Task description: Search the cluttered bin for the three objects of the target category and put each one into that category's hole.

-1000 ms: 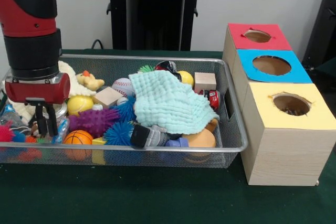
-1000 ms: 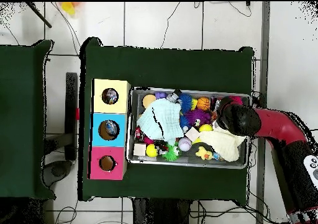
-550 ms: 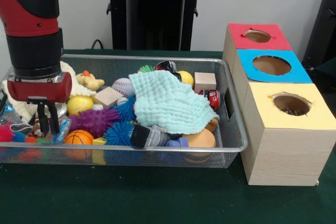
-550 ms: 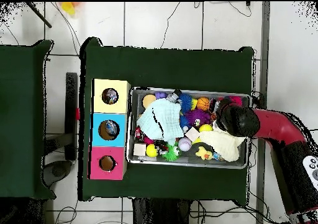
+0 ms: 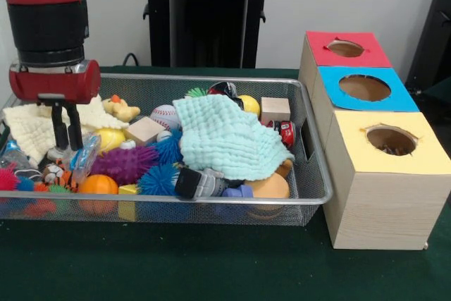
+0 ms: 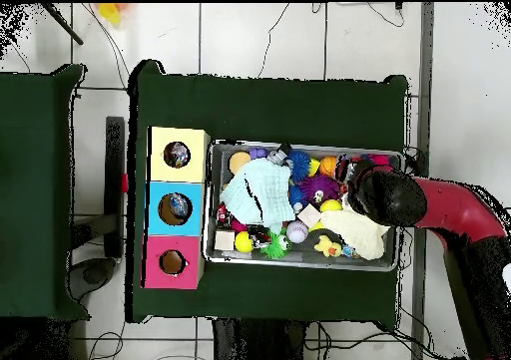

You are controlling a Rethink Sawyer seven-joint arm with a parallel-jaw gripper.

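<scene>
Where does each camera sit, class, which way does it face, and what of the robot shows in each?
Front view: across the table, angled downward, facing the mesh bin and three boxes; red-black arm and claw show.
Overhead view: above, looking straight down; arm enters from right, claw hidden.
Shared: bin, green cloth, boxes.

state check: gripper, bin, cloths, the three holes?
gripper: fingers close together, grip unclear
wire bin: full, cluttered
mint cloth: crumpled, draped over toys
cream cloth: spread at the arm's end
red hole: open
blue hole: open
yellow hole: open
</scene>
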